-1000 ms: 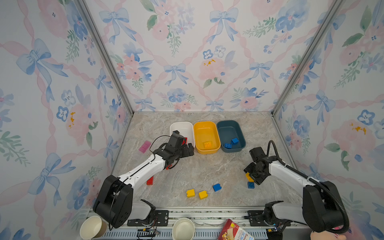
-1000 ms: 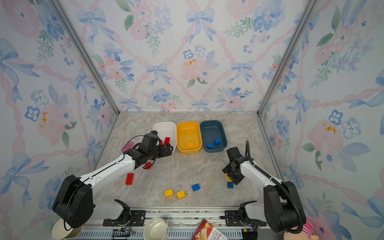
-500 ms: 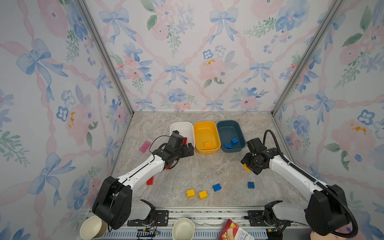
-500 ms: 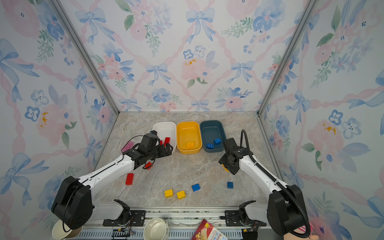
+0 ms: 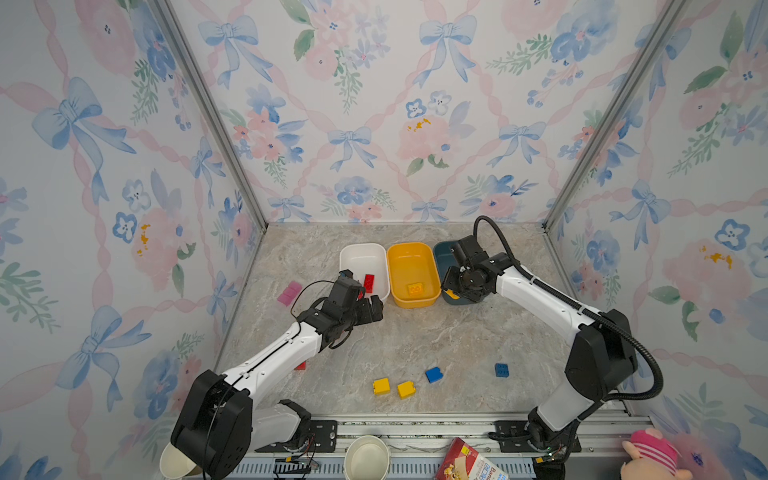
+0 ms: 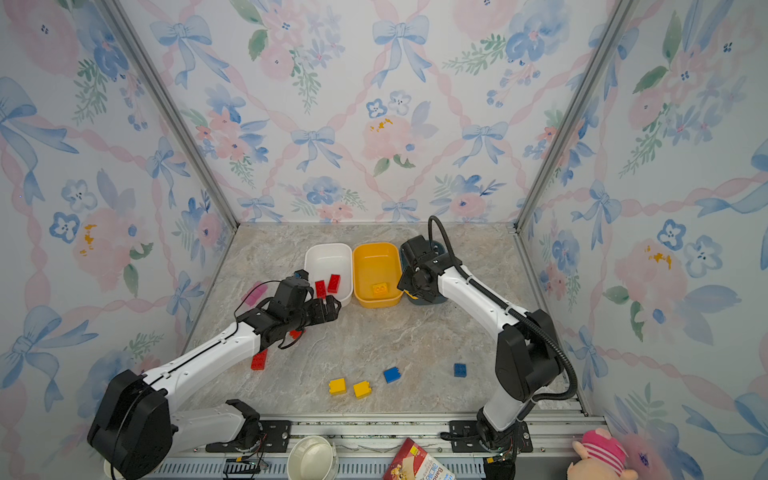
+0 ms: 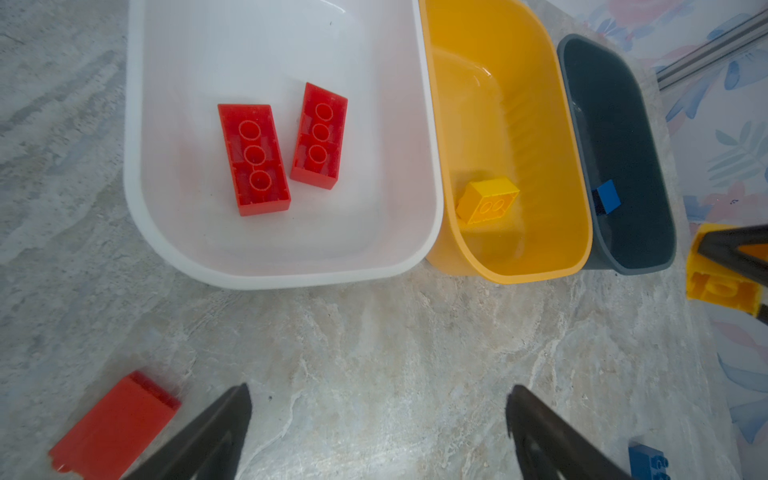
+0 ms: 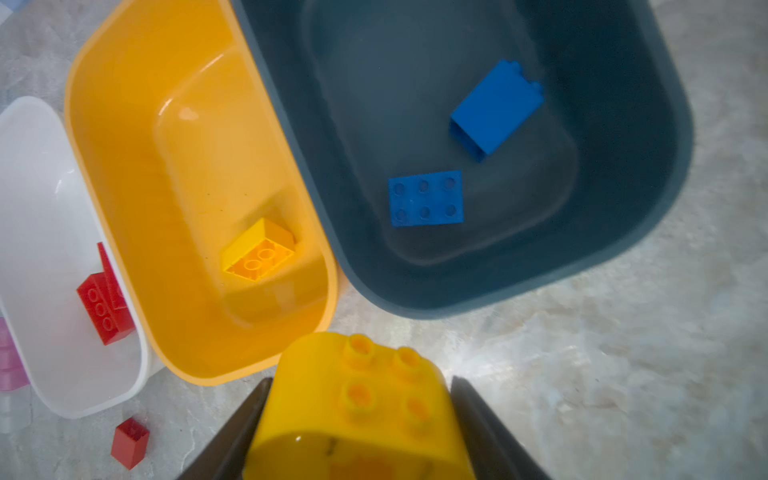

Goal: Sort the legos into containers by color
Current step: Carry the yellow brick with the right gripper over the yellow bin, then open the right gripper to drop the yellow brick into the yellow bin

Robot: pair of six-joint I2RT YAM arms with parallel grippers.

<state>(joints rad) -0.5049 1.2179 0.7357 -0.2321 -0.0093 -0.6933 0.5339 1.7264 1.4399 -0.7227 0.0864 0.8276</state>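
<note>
Right wrist view: right gripper (image 8: 361,384) grips a yellow brick (image 8: 353,419) beside the yellow tub (image 8: 124,187). Left gripper (image 7: 379,388) gapes wide, empty.

Bright, even, diffuse light; faint soft shadows on worktop (image 5: 415,340). Top views sharp. Wrist views softer: glare inside yellow tub (image 8: 124,187), yellow brick (image 8: 357,407) blurred.

Wht tub (image 5: 359,258), yel. tub (image 5: 409,259), teal tub (image 8: 374,83), yel. brick (image 8: 357,409); floral walls (image 5: 374,104).
</note>
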